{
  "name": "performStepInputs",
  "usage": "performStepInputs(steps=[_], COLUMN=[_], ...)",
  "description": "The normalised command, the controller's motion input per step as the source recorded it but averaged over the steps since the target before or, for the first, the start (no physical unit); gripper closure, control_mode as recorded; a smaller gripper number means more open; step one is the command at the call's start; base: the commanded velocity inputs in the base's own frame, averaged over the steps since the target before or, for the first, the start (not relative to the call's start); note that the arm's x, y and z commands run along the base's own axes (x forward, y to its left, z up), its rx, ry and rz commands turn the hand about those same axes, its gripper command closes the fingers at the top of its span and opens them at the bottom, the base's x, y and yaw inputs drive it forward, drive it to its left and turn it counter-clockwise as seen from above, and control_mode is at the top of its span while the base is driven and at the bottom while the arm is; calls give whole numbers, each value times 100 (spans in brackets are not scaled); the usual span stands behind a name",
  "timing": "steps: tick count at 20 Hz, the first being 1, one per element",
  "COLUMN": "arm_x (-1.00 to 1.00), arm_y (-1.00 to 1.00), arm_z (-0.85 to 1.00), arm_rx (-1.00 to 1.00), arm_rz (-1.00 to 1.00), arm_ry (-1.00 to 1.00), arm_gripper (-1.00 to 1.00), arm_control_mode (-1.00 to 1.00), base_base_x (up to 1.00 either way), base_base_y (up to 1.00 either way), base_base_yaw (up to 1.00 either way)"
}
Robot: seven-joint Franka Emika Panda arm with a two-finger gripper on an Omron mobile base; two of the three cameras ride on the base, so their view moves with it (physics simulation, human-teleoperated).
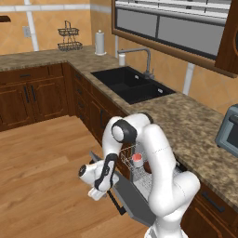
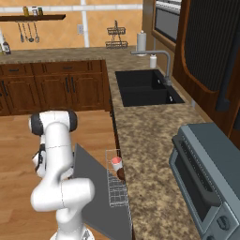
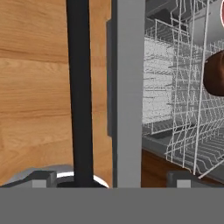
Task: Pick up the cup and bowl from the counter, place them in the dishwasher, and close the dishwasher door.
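White wire rack (image 1: 139, 173) in the dishwasher holds the cup (image 1: 137, 159), pink inside, and dark bowl (image 3: 215, 74). Grey door (image 1: 131, 197) hangs part-open; gripper (image 1: 96, 193) at its bar handle (image 3: 80, 92), grip unclear.

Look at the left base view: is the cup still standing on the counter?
No. The cup sits in the white wire rack of the open dishwasher, below the edge of the counter.
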Motion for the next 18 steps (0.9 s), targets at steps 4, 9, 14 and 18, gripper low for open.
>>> performStepInputs(steps=[4,9,14,18], arm_x=[-3,-9,23,35], arm_y=[18,49,6,10], arm_z=[-25,0,-43,-68], arm_rx=[-1,-1,-7,-12], arm_rz=[0,-2,-1,0], arm_ry=[-2,-10,6,0], arm_gripper=[-100,-100,-100,-100], arm_control_mode=[-100,-100,-100,-100], base_base_x=[0,0,0,0], base_base_y=[0,0,0,0], base_base_yaw=[0,0,0,0])
